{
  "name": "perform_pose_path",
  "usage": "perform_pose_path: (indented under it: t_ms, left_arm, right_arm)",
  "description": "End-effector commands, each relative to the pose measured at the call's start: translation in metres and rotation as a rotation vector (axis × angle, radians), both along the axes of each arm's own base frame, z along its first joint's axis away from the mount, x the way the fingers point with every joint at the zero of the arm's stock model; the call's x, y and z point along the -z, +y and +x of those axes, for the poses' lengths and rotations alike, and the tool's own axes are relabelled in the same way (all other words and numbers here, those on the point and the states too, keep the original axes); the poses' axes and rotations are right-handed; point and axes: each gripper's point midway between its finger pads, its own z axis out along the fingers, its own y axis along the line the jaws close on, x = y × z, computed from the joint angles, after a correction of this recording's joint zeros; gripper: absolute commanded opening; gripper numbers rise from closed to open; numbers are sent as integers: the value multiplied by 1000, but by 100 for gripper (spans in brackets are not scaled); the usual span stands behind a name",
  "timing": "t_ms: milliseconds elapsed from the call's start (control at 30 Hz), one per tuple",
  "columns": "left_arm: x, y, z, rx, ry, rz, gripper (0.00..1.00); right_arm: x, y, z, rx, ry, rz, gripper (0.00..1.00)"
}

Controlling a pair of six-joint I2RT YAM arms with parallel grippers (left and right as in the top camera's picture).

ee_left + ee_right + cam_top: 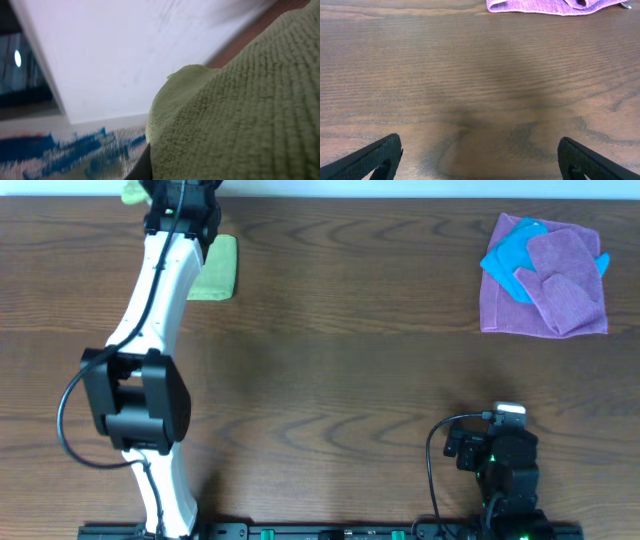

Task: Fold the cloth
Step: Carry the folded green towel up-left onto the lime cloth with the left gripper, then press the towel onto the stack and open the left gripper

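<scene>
Dark wooden bench [330, 360] is carrying everything: left jaws are clamping the cloth [215, 272], bunched right against them; right jaws are standing wide apart, purple cloth [545, 280] lying well ahead.

Dark wood-grain table [330, 360], with cloths towards both far corners.

The cloth [218, 272] lies folded into a small rectangle near the far left edge, with paler green cloth in the left jaws at the edge beside it. Far right lies a rumpled purple cloth [560, 300], and a blue cloth [512, 260] rests on its left part.
</scene>
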Motion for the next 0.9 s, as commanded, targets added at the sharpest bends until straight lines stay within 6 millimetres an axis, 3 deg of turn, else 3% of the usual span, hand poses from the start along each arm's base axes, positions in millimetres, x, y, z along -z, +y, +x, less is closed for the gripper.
perform_pose_path:
  t_ms: [0, 367, 867]
  left_arm:
    - [30, -4, 14, 53, 66, 39, 6]
    - [69, -9, 34, 71, 60, 32, 6]
    - [114, 1, 3, -6, 215, 17, 6]
  right_arm:
    - [2, 1, 0, 0, -2, 7, 99]
    - [2, 1, 0, 0, -2, 7, 99]
    - [2, 1, 0, 0, -2, 7, 99]
